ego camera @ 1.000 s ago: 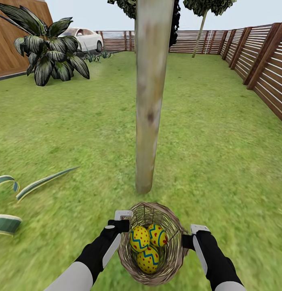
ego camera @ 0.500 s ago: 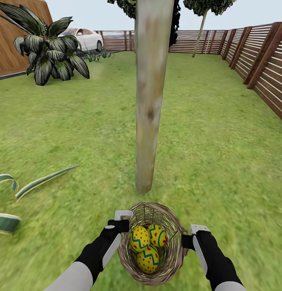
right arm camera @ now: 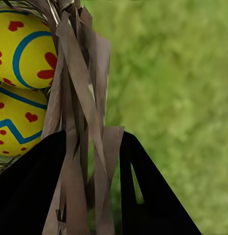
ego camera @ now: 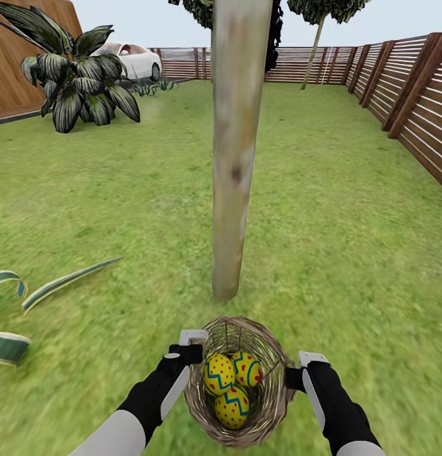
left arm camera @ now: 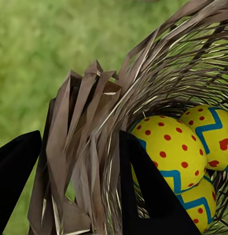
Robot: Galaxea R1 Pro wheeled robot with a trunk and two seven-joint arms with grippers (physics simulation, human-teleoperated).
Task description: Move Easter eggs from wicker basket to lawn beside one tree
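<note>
The wicker basket (ego camera: 197, 405) hangs just above the lawn (ego camera: 354, 253), carried between both arms low in the head view. In it lie the three Easter eggs: one at left (ego camera: 219, 373), one at right (ego camera: 247, 368), one nearer me (ego camera: 232, 406). My left gripper (ego camera: 193, 352) is shut on the basket's left rim (left arm camera: 84, 127); one black finger (left arm camera: 148, 196) sits inside, beside an egg (left arm camera: 168, 147). My right gripper (ego camera: 292, 378) is shut on the right rim (right arm camera: 79, 73), with eggs (right arm camera: 21, 49) behind it. The tree (ego camera: 233, 158) rises straight ahead, its foot a short way beyond the basket.
A slatted wooden fence (ego camera: 417, 101) runs along the right and the back. A big dark-leaved plant (ego camera: 82, 76) and a white car (ego camera: 135, 60) stand at far left. Striped leaves (ego camera: 12, 348) lie on the grass at my left. Open grass surrounds the trunk.
The whole picture has crept slightly upward, so the camera has moved a little. The basket, the eggs and both grippers keep their places in the view.
</note>
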